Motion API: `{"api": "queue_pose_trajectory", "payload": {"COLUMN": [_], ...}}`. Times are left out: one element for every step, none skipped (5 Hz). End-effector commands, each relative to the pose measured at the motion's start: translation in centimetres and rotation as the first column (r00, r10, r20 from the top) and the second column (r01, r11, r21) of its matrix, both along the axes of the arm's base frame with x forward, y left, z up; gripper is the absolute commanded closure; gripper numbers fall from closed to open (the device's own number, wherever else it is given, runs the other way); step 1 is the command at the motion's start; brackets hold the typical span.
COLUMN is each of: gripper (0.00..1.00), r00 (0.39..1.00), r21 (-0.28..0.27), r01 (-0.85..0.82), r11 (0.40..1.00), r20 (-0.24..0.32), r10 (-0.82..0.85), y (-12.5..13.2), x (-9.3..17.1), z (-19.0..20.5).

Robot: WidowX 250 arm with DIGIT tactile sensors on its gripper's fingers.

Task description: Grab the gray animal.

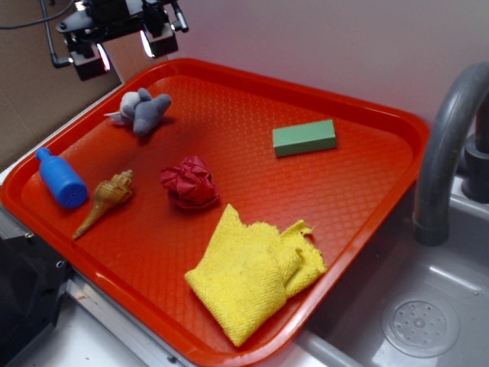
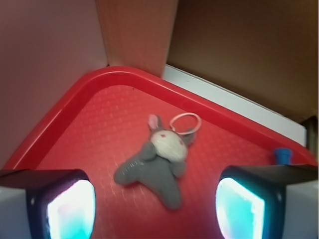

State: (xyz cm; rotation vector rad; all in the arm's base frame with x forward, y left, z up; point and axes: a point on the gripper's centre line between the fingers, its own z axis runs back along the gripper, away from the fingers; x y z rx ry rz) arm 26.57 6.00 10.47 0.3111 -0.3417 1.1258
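Observation:
The gray animal (image 1: 142, 111) is a small plush with a blue-gray body and a paler whitish head, lying flat in the far left corner of the red tray (image 1: 367, 115). In the wrist view the gray animal (image 2: 157, 167) lies on the tray floor with a white ring at its head. My gripper (image 1: 126, 42) hangs in the air above and behind that corner, well off the toy. Its two fingers stand wide apart with nothing between them, and the toy shows below the gap of the gripper (image 2: 155, 209).
On the tray also lie a blue bottle (image 1: 61, 180), a tan seashell (image 1: 105, 200), a red paper ball (image 1: 189, 182), a green block (image 1: 304, 138) and a yellow cloth (image 1: 252, 271). A gray faucet (image 1: 443, 145) and sink (image 1: 420, 325) stand at the right. A wall rises behind the tray.

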Motion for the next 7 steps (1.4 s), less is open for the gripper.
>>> {"api": "queue_pose_trajectory", "payload": {"gripper": [0.00, 0.00, 0.00, 0.00, 0.00, 1.00, 1.00], "r00": [1.000, 0.999, 0.999, 0.999, 0.998, 0.995, 0.974], "r21": [-0.006, -0.032, -0.048, -0.151, -0.189, -0.146, -0.133], "r01": [-0.021, -0.011, 0.022, 0.011, 0.007, 0.060, 0.209], "r11": [1.000, 0.999, 0.999, 0.988, 0.982, 0.987, 0.969], "r20": [-0.011, -0.041, -0.032, -0.034, -0.052, -0.076, -0.056], "r10": [0.021, 0.009, -0.024, -0.016, -0.017, -0.071, -0.218], "y": [4.0, 4.5, 5.0, 4.7, 4.1, 3.5, 3.2], "x": [-0.5, -0.7, -0.3, 0.2, 0.4, 0.5, 1.1], "z": [-1.9, -2.9, -3.8, -4.7, -5.2, -5.3, -4.8]}}
